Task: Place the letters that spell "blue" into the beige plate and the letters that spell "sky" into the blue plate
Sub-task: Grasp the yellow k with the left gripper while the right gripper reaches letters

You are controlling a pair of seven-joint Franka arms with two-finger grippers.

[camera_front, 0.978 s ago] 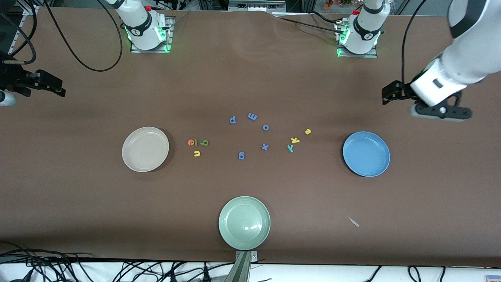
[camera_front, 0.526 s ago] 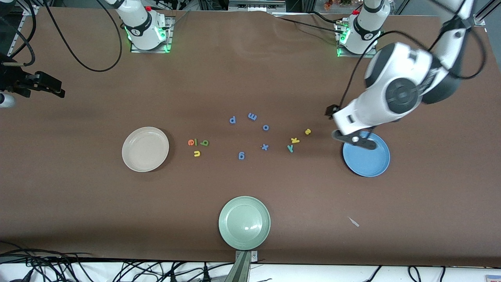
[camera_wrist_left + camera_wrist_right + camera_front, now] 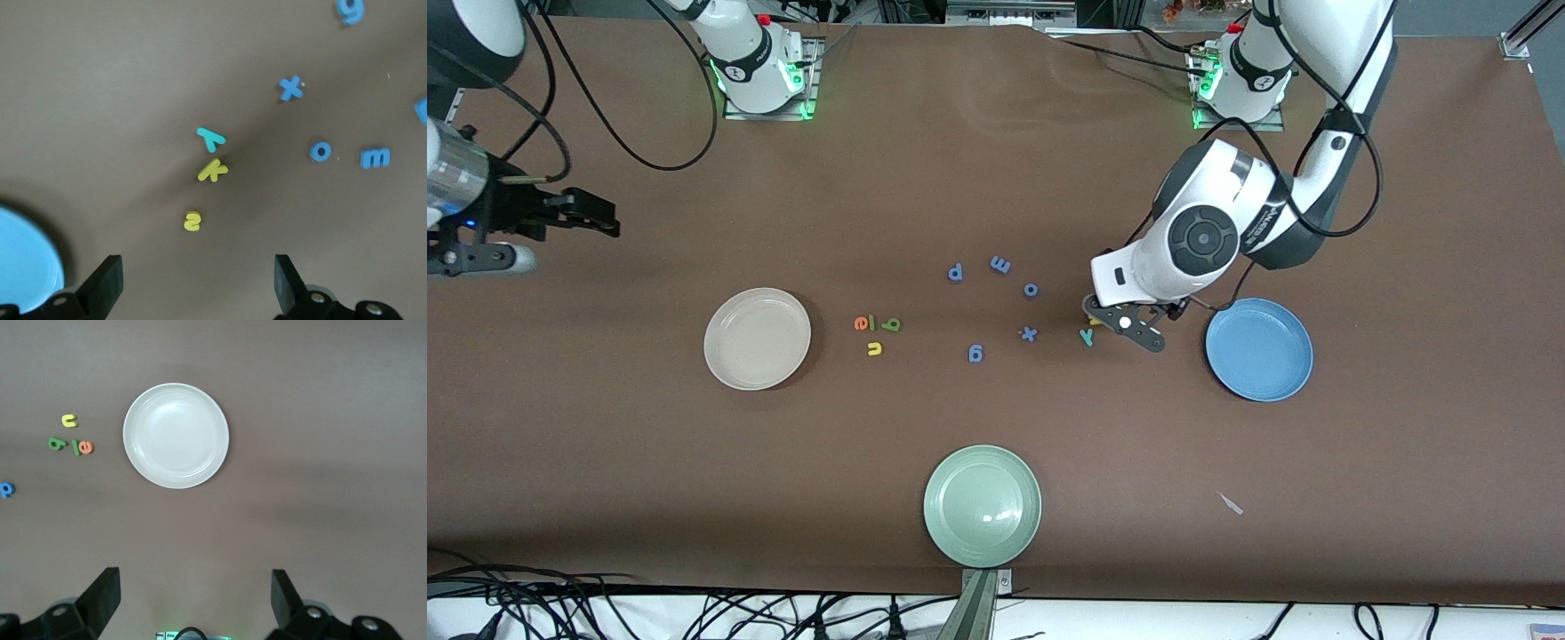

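Note:
My left gripper (image 3: 1126, 325) hangs open over the yellow k (image 3: 213, 171) and yellow s (image 3: 192, 221), which its arm hides in the front view. The teal y (image 3: 1086, 337) lies just beside them. The blue plate (image 3: 1259, 348) sits empty toward the left arm's end. The orange e (image 3: 861, 324), green l (image 3: 873, 324), green b (image 3: 891, 324) and yellow u (image 3: 874, 349) cluster beside the empty beige plate (image 3: 757, 338). My right gripper (image 3: 596, 219) is open and empty above the table at the right arm's end.
Several all-blue letters lie mid-table: p (image 3: 955, 272), m (image 3: 1000, 264), o (image 3: 1031, 289), x (image 3: 1029, 334), g (image 3: 975, 354). A pale green plate (image 3: 982, 505) sits near the front edge. A small scrap (image 3: 1231, 504) lies nearer the camera than the blue plate.
My left arm swung in from the table's end, passed over the blue plate and now hangs over the s and k. My right gripper shifted slightly toward the table's middle.

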